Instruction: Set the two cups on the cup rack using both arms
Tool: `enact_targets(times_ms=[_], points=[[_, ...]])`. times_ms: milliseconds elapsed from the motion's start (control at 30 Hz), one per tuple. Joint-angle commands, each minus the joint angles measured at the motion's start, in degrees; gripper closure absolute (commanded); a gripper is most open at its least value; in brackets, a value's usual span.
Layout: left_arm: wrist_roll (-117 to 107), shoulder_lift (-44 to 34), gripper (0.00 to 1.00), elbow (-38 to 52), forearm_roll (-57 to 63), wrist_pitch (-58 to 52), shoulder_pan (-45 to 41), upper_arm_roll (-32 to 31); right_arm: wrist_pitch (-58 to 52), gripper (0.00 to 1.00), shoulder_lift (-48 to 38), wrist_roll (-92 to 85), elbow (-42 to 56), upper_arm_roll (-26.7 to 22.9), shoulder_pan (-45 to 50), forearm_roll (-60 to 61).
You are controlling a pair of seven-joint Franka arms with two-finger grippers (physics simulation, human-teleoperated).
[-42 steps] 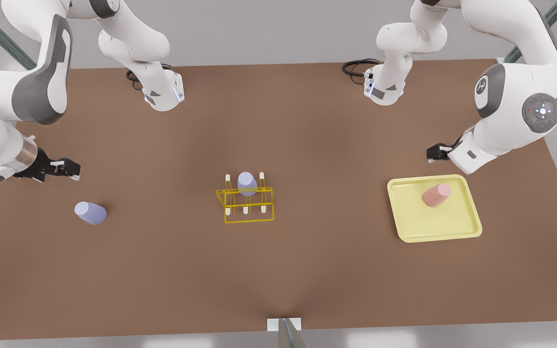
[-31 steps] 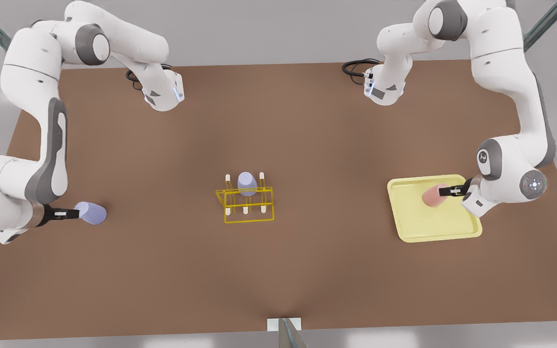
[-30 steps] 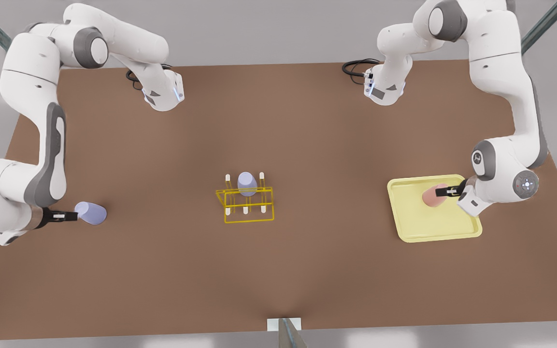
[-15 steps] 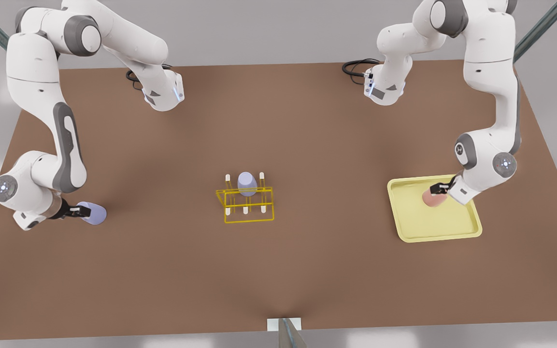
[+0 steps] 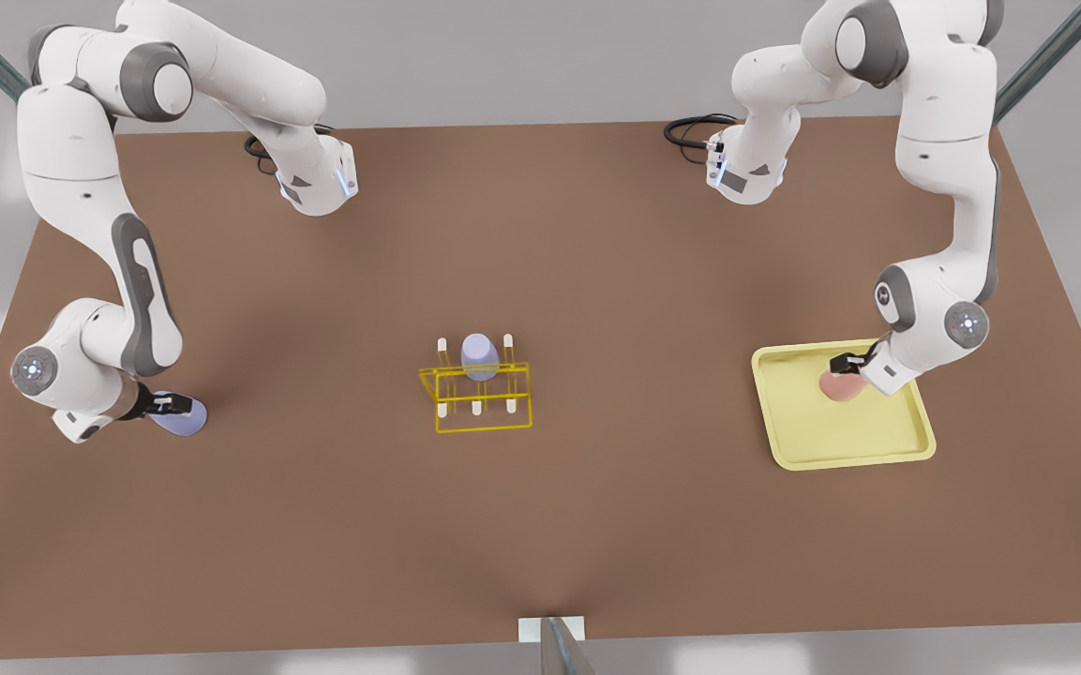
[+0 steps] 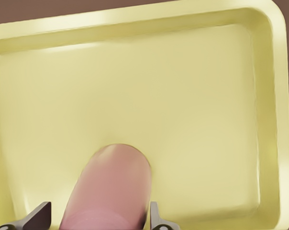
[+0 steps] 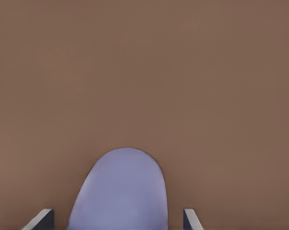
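**Both arms down on their cups, jaws astride, rack waiting in the middle**

Here we are with two grasps lining up at once. The left gripper (image 5: pixel 842 366) is over the pale-yellow tray (image 5: pixel 915 441) on the front view's right, and its wrist view tells the story: the salmon pink cup (image 6: pixel 108 191) stands upside down on the tray floor, closed end pointing up towards the wrist, body running straight out along the approach line. One finger (image 6: pixel 37 218) sits a little clear of the cup, the other (image 6: pixel 155 218) looks right against its wall. So the jaws are spread, straddling the cup across its width, not yet pinching as far as I can judge.

Over on the front view's left, the right gripper (image 5: pixel 168 405) is down at the lavender cup (image 5: pixel 186 420), which stands upside down on the bare worktop (image 5: pixel 596 525). Same geometry in its wrist view: the cup (image 7: pixel 120 191) stands upside down between the two fingertips (image 7: pixel 41 220), open end down, with visible gaps on both sides. Spread jaws again, nothing gripped.

The cup rack (image 5: pixel 476 398) stands mid-worktop, well apart from both arms and roughly between them, with a second lavender cup (image 5: pixel 480 356) already sitting on a rear peg.

What matters next: each cup's long axis runs along the fingers, so closing should catch the tapered sides squarely. The taper could let a cup squirt forward, I'd say.
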Motion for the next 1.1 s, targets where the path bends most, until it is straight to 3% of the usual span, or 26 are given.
enact_targets(times_ms=[0, 367, 467, 767, 800, 833, 867, 900, 1067], points=[[1.6, 0.3, 0.00, -0.1, 0.0, 0.4, -0.1, 0.1, 0.2, 0.00, 0.1, -2.5, -0.3, -0.1, 0.0, -0.1], [1.6, 1.7, 0.00, -0.4, 0.0, 0.4, -0.6, 0.1, 0.2, 0.00, 0.3, -2.6, -1.9, -0.1, -0.5, -0.3], [1.6, 2.0, 0.14, -0.3, 0.0, 0.5, -0.7, 0.1, 0.1, 0.00, 0.2, -2.7, -2.8, -0.1, -0.4, -0.3], [1.7, 2.3, 0.17, -0.2, 0.0, 0.9, -0.9, 0.1, 0.1, 0.00, 0.3, -2.6, -2.6, -0.1, -0.4, -0.3], [1.7, 2.3, 0.18, -0.2, 0.0, 1.0, -0.9, 0.1, 0.1, 0.06, 0.4, -2.6, -2.5, -0.1, -0.4, -0.3], [1.7, 2.3, 0.18, -0.1, 0.0, 1.0, -1.0, 0.1, 0.1, 0.23, 0.4, -3.0, -2.3, -0.1, -0.4, -0.3], [1.7, 2.3, 0.18, -0.1, 0.0, 1.0, -1.0, 0.1, 0.1, 0.33, 0.4, -3.1, -2.3, -0.1, -0.4, -0.3], [1.7, 2.3, 0.20, -0.1, 0.0, 1.0, -1.0, 0.1, -0.2, 0.38, 0.4, -3.2, -2.0, -0.1, -0.3, -0.3], [-0.8, 2.0, 0.20, 0.4, 0.0, 0.9, -1.8, 0.0, -3.1, 0.38, 0.4, -2.7, 1.0, 0.3, 0.0, -0.3]])
